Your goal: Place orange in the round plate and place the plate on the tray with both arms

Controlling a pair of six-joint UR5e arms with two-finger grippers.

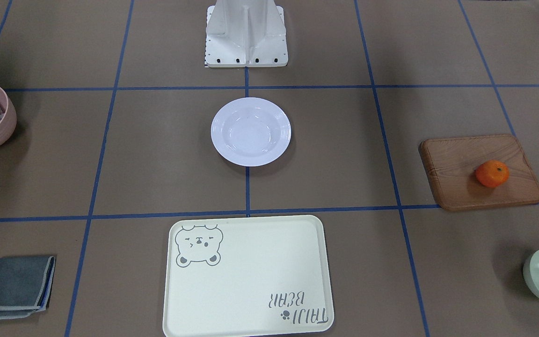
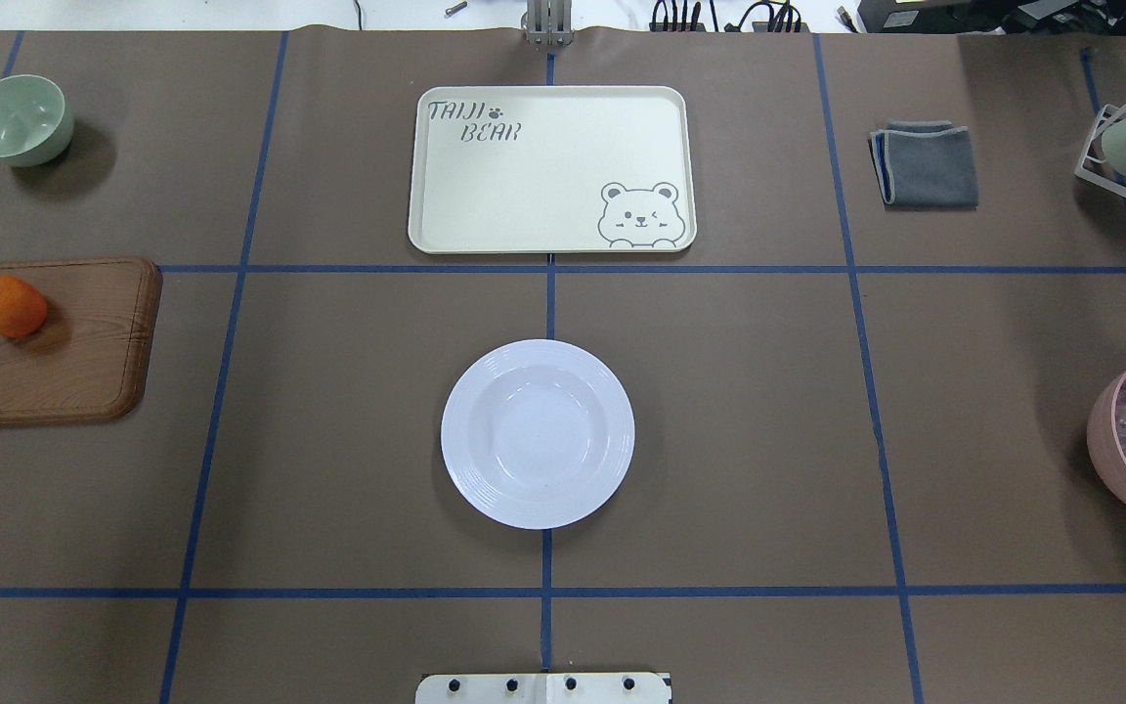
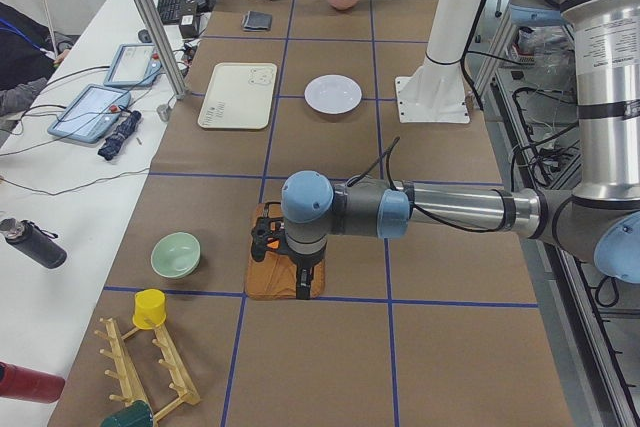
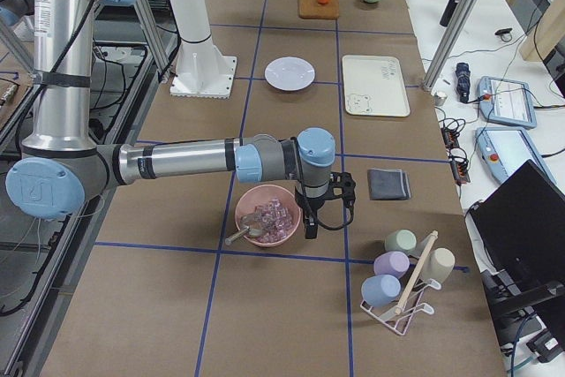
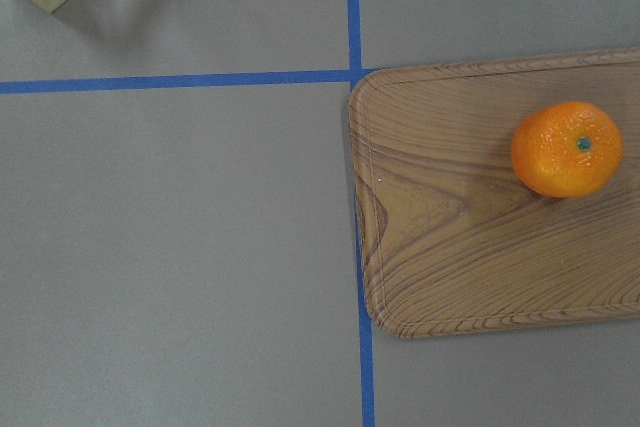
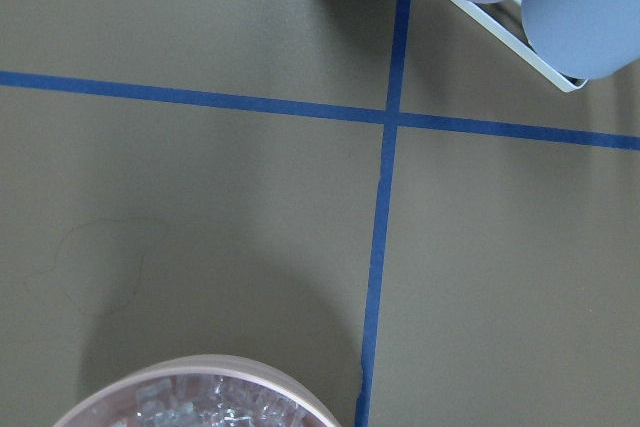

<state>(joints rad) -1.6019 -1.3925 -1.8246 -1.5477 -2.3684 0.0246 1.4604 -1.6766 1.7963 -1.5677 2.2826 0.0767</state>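
Tray (image 1: 260, 262) by table (image 1: 157, 154) edge, round plate (image 1: 251, 131) well apart, orange (image 1: 491, 173) on board (image 1: 456, 164).

The round plate (image 2: 538, 433) looks glossy and smooth, the tray (image 2: 543, 186) matt, the board (image 2: 74, 352) grained wood, the orange (image 5: 566, 148) finely dimpled, the table cover (image 2: 348, 411) matt brown paper.

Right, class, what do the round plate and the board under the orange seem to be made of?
The round plate: probably glazed ceramic or melamine, glossy white with soft highlights. The board: wood or wood-look laminate, matt brown, clear grain lines.
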